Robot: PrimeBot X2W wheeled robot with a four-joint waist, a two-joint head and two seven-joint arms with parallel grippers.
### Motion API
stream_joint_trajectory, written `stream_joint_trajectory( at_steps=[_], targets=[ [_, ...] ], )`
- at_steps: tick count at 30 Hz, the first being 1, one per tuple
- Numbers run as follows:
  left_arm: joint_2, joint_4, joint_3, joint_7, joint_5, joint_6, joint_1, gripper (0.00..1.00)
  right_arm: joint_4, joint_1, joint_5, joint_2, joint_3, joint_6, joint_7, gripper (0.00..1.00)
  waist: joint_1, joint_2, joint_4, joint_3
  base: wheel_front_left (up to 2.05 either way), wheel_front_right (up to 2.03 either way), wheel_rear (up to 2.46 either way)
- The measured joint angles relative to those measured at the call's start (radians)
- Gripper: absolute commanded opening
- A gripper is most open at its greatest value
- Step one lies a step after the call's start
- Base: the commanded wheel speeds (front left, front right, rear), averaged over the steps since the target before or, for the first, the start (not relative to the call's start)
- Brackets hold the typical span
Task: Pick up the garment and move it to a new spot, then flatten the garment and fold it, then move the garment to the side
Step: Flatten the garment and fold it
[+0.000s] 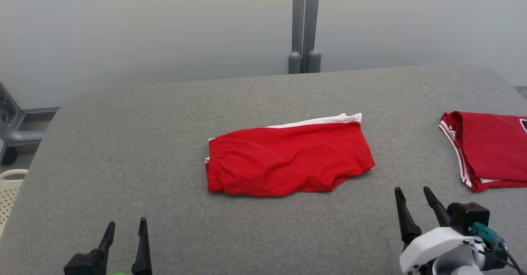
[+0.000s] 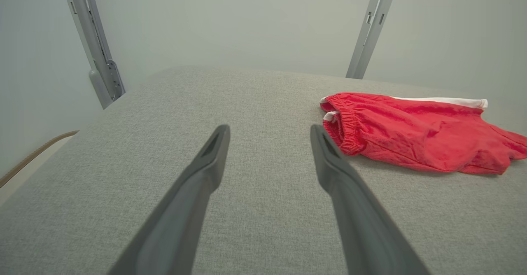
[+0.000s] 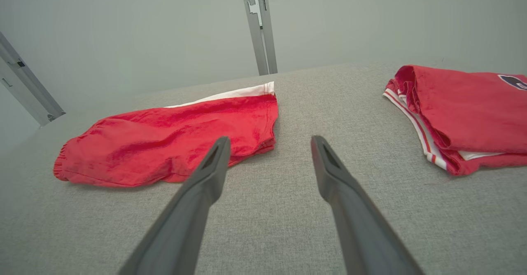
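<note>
A grey padded table (image 1: 123, 143) spreads across the head view, with its far edge against a pale wall. Near its middle lie the red shorts (image 1: 288, 159), the garment I am to handle. They rest flat on the cloth, with a white stripe along their far edge. Their long axis runs side to side across my front: the gathered waistband points to my left and the leg openings to my right. They look doubled over once, though I cannot tell how many layers there are. Far out at my right lies a folded red top (image 1: 490, 147) with white trim. It is well apart from the shorts and cut off by the picture's edge, so its full shape is not shown.

My right gripper (image 1: 411, 189) hovers over bare table near the leg end of the shorts, a little to the right of that end and closer to me. Its fingers are spread wide and hold nothing. My left gripper (image 1: 127, 222) sits low at my left, also wide open and empty, and farther from the waistband. The right arm is therefore the nearer one. The shorts lie ahead and to its left; for the left arm they lie ahead and to the right.

A grey metal post (image 1: 304, 28) stands behind the table. A pale basket (image 1: 10, 192) shows at the left edge, mostly cut off. The underside of the shorts is hidden.
</note>
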Motion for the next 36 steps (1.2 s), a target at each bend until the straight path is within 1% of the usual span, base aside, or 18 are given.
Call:
stream_joint_trajectory(
  at_steps=[7,11,14,16,22,23,27,30,32,34,36],
  targets=[
    [0.001,-0.006,-0.007,0.003,-0.002,0.007,0.000,1.00,-0.001,-0.044,-0.030,0.001,0.020,0.000,0.060,1.00,0.0000,0.0000,0.004,0.013,0.00,0.00,0.00],
    [0.001,-0.017,-0.012,0.002,-0.001,0.009,-0.002,1.00,0.011,-0.107,-0.041,-0.002,0.025,0.000,0.156,1.00,0.0000,0.0000,0.008,0.029,0.00,0.00,0.00],
    [0.002,-0.025,-0.023,0.001,0.003,0.009,-0.008,1.00,0.034,-0.172,-0.019,-0.027,0.029,0.000,0.265,1.00,0.0000,0.0000,0.016,0.045,0.00,0.00,0.00],
    [0.002,-0.029,-0.030,0.000,0.007,0.007,-0.019,1.00,0.055,-0.218,-0.011,-0.065,0.023,0.001,0.336,1.00,0.0000,0.0000,0.024,0.057,0.00,0.00,0.00],
    [0.000,-0.034,-0.061,-0.001,0.019,-0.007,-0.054,1.00,0.143,-0.360,0.023,-0.143,-0.022,0.000,0.500,1.00,0.0001,0.0000,0.056,0.102,0.00,0.00,0.00],
    [0.000,-0.034,-0.061,-0.001,0.019,-0.007,-0.054,1.00,0.143,-0.360,0.023,-0.143,-0.022,0.000,0.500,1.00,0.0001,0.0000,0.056,0.102,0.00,0.00,0.00],
    [-0.004,-0.035,-0.076,-0.002,0.026,-0.015,-0.087,1.00,0.206,-0.453,0.024,-0.181,-0.032,0.000,0.583,1.00,0.0001,0.0000,0.081,0.143,0.00,0.00,0.00],
    [-0.004,-0.032,-0.085,-0.003,0.035,-0.023,-0.112,1.00,0.263,-0.518,0.005,-0.194,-0.045,0.000,0.630,1.00,0.0000,0.0000,0.101,0.175,0.00,0.00,0.00],
    [-0.006,-0.029,-0.091,-0.007,0.037,-0.026,-0.126,1.00,0.302,-0.552,-0.001,-0.197,-0.053,0.000,0.652,1.00,0.0000,0.0000,0.115,0.197,0.00,0.00,0.00],
    [-0.010,-0.027,-0.100,-0.010,0.042,-0.032,-0.145,1.00,0.354,-0.594,-0.034,-0.212,-0.057,0.000,0.674,1.00,0.0001,0.0000,0.141,0.226,0.00,0.00,0.00],
    [-0.011,-0.027,-0.105,-0.010,0.044,-0.033,-0.151,1.00,0.389,-0.615,-0.046,-0.213,-0.065,0.000,0.680,1.00,0.0001,0.0000,0.157,0.244,0.00,0.00,0.00]
  ],
)
